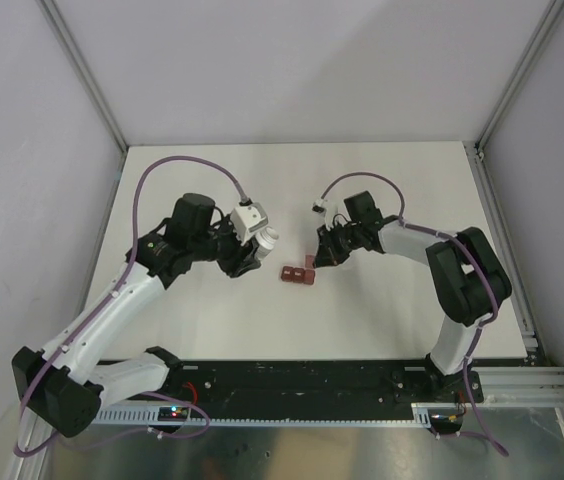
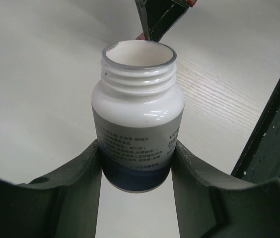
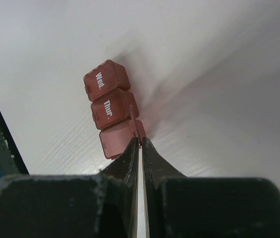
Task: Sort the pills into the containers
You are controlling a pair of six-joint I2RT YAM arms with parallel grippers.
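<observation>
jaw status: both grippers loaded

right gripper (image 3: pixel 140 143): jaws pressed together, pinching the thin raised lid of the nearest compartment of the pill box (image 3: pixel 111 106). the box lies on the table (image 1: pixel 362 320) at frame centre in the top view. its other two lids, marked wed. and thur., are down. left gripper (image 2: pixel 136 153): jaws partly apart, clamping the uncapped white bottle (image 2: pixel 137 114) by its lower body, left of the box.

Left tool (image 2: pixel 136 154) clamped, right tool (image 3: pixel 140 144) pinched
</observation>
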